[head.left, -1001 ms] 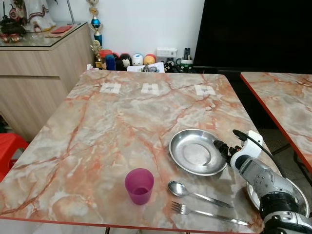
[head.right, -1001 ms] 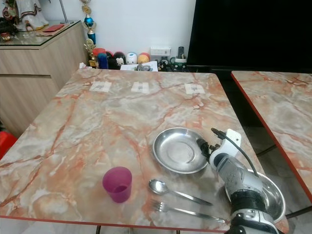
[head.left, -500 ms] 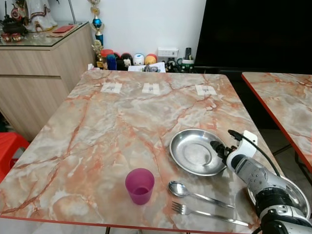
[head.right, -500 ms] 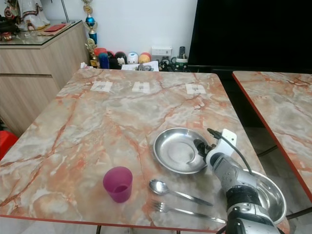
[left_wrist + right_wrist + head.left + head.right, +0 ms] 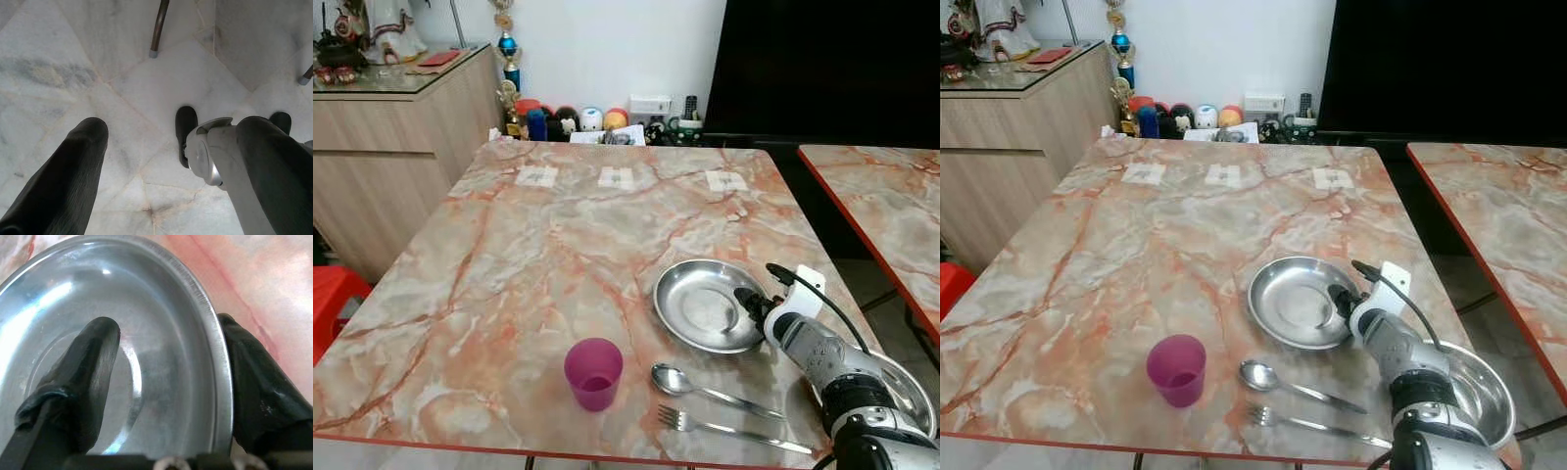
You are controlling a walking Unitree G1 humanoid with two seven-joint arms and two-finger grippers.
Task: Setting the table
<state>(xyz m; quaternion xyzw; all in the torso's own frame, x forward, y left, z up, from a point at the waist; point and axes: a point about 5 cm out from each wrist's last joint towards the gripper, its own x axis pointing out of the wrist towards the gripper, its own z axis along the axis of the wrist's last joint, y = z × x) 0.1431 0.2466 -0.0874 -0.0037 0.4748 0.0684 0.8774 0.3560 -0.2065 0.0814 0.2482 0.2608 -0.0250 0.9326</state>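
So the right claw [image 5: 161,382] was straddling the rim of the steel plate [image 5: 705,304], one black finger [image 5: 83,377] inside the dish and the other outside against the edge. It was spread wide enough to take the rim, not clamped down yet as far as I could tell. My guess is it went for the rim because a flat plate lying on the counter [image 5: 558,255] gives nothing else to pinch.

Working out from that plate: the plate was empty. Just toward the robot from it lay a spoon [image 5: 710,389], then a fork [image 5: 729,427] nearer the counter's edge. A purple cup [image 5: 593,373], looking empty, stood to the robot's left of the spoon. A second steel dish [image 5: 1474,392] sat under the right arm, past the plate on the robot's right.

The left claw [image 5: 171,161] hung idle over the floor [image 5: 146,73], fingers well apart, holding nothing.
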